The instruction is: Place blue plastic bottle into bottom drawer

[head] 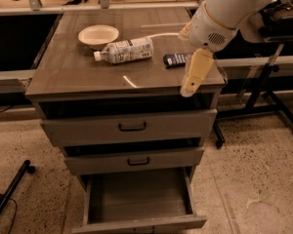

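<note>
The blue plastic bottle [124, 50] lies on its side on the cabinet top, white cap pointing left, just in front of the bowl. The bottom drawer [136, 224] is pulled out and its inside is bare. My gripper [191, 83] hangs from the white arm at the top right. It points down over the cabinet's front right corner, to the right of the bottle and apart from it. It holds nothing that I can see.
A cream bowl [98, 35] sits behind the bottle. A dark blue flat packet [176, 59] lies right of the bottle, partly behind my arm. Two upper drawers with black handles [132, 126] are slightly open. A black wheeled stand [263, 89] is on the right.
</note>
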Controlling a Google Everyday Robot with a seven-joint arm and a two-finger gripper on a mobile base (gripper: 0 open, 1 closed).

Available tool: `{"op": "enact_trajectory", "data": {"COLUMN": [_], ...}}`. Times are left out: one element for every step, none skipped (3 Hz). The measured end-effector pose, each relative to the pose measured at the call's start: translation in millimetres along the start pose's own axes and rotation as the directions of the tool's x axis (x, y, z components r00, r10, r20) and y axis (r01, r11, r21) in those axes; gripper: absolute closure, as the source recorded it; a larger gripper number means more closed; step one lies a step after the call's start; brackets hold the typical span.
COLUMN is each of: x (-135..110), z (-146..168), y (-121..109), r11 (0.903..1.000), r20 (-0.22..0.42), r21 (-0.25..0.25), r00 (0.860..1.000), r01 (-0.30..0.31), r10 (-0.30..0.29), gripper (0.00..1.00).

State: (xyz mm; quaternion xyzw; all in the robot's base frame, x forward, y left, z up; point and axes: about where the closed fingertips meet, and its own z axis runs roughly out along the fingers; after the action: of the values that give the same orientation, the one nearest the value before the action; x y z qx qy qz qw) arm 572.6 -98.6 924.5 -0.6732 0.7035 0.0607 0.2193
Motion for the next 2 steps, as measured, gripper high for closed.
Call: {"op": "enact_trajectory", "data": {"x": [0.0,-6.8], "z": [0.0,9.7], "y": [0.0,-18.2], "r11": [1.0,0.9999], "r20": [0.0,0.023], "r21": [0.0,0.006], "r00": [1.0,1.0], "r01": [0.0,0.012], "r10": [0.0,-0.012], "gripper": [0.0,0.0]}}
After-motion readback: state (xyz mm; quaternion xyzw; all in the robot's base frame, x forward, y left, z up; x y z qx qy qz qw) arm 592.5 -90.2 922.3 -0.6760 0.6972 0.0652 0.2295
